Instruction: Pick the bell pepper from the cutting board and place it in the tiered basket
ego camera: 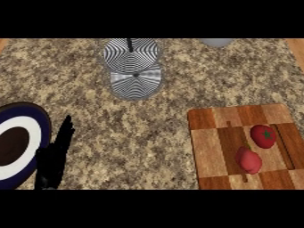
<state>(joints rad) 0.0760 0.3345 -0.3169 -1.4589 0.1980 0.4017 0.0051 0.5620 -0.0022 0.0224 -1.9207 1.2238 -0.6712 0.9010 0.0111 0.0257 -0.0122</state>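
Your left hand [54, 153] rests open, empty; take the bell pepper [248, 160] from above, clear of the tomato [264, 136]

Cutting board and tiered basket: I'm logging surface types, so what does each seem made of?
The cutting board looks like smooth wood: light and dark brown blocks with grain, set in a checker. The tiered basket looks like fine grey wire mesh, shown by its tight ring pattern; metal is only likely.

Even, moderate light covers the counter [180, 93]; the tiered basket [118, 58] mesh breaks into rippling rings.
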